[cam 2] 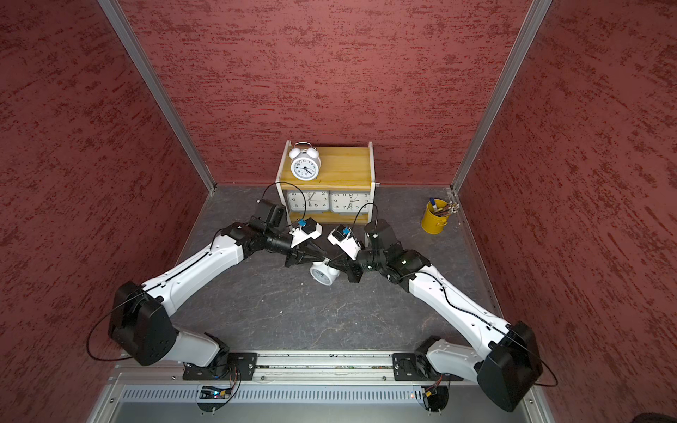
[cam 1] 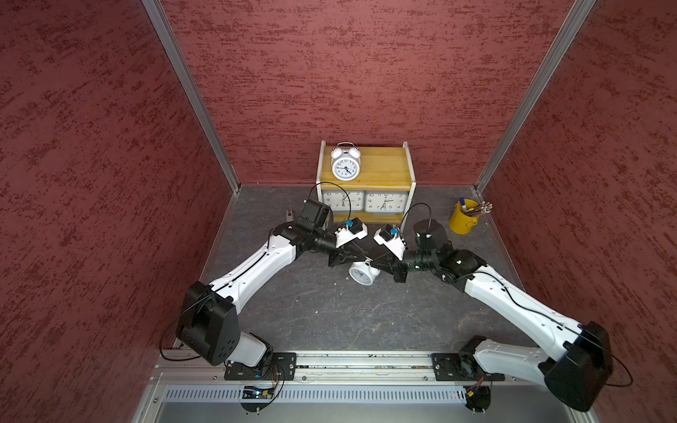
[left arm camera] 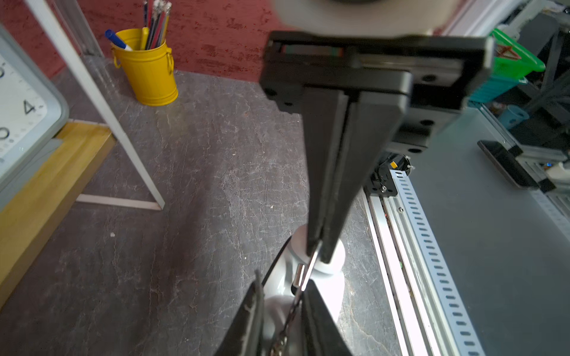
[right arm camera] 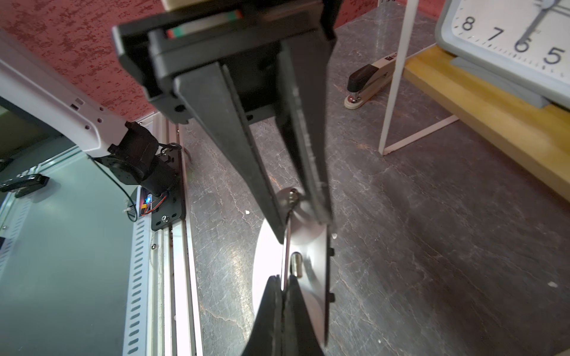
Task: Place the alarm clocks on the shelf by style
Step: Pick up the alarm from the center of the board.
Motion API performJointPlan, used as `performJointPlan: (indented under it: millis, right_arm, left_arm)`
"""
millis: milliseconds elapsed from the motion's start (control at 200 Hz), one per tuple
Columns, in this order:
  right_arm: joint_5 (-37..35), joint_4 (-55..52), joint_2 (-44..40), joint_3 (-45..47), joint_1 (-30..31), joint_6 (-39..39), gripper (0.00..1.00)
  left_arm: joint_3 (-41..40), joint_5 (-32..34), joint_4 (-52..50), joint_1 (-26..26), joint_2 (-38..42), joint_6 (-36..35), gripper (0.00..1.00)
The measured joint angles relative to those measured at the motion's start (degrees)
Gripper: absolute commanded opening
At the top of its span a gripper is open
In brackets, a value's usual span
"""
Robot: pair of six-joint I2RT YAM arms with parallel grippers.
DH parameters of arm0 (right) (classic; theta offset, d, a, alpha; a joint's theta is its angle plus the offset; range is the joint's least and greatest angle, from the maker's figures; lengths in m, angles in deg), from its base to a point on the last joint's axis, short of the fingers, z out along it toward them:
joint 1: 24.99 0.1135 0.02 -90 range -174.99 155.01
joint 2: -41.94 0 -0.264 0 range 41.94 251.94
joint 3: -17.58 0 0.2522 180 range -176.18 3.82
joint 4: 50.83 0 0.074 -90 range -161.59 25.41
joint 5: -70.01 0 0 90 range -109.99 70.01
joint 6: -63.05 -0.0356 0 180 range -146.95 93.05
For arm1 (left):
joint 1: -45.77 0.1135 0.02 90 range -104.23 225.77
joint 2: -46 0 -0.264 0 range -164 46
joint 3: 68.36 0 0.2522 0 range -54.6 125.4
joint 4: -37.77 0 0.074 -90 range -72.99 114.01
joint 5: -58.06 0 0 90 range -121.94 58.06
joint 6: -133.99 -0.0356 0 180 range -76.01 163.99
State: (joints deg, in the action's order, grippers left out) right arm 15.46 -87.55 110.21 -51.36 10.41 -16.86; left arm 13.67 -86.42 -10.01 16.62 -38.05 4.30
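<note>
A small white twin-bell alarm clock (cam 1: 361, 275) (cam 2: 321, 275) hangs tilted low over the grey table, between both arms. My right gripper (cam 1: 374, 264) (right arm camera: 282, 280) is shut on its thin wire handle (left arm camera: 313, 262). My left gripper (cam 1: 361, 256) (left arm camera: 283, 286) is closing around the same handle; a finger is on each side. I cannot tell whether the clock touches the table. The shelf (cam 1: 384, 164) stands at the back. Another white twin-bell clock (cam 1: 346, 166) is on its top board, at the left. Two grey rectangular clocks (cam 1: 342, 201) (cam 1: 386, 202) fill its lower board.
A yellow pen cup (cam 1: 463, 218) stands right of the shelf. A stapler (cam 1: 289, 214) (right arm camera: 370, 80) lies left of it. Red walls close in three sides. The arms' mounting rail (cam 1: 348, 360) runs along the front edge.
</note>
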Motion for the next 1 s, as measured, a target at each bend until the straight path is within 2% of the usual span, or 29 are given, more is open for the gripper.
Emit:
performJointPlan:
  millis: [45, 125, 195, 311, 431, 611, 1002]
  right_arm:
    - [-0.5, -0.1, 0.1, 0.0, -0.4, 0.1, 0.01]
    - [-1.0, 0.0, 0.1, 0.0, -0.3, 0.3, 0.13]
    - [-1.6, 1.1, 0.1, 0.0, -0.3, 0.0, 0.35]
    - [-2.7, 6.6, -1.6, 1.9, 0.0, -2.4, 0.60]
    - [-3.5, 12.9, -5.2, 6.0, -0.6, -4.4, 0.77]
    - [-3.5, 19.5, -8.8, 11.7, -2.6, -7.9, 0.86]
    - [-0.1, 24.9, -10.0, 14.0, -3.7, -9.5, 0.86]
  left_arm:
    - [0.0, -0.5, -1.0, -0.2, 0.1, -0.3, 0.00]
    - [0.0, -0.7, -1.2, -0.2, 0.1, -0.4, 0.00]
    - [0.0, -0.4, -0.8, -0.2, 0.4, 0.4, 0.00]
    - [-0.3, 1.0, 2.2, 0.3, 1.9, 3.9, 0.00]
    - [-1.1, 1.8, 6.1, 2.0, 5.0, 9.4, 0.00]
    - [-0.8, 0.0, 9.9, 5.1, 7.9, 15.3, 0.00]
    - [3.3, -9.8, 7.5, 6.1, 7.9, 17.8, 0.00]
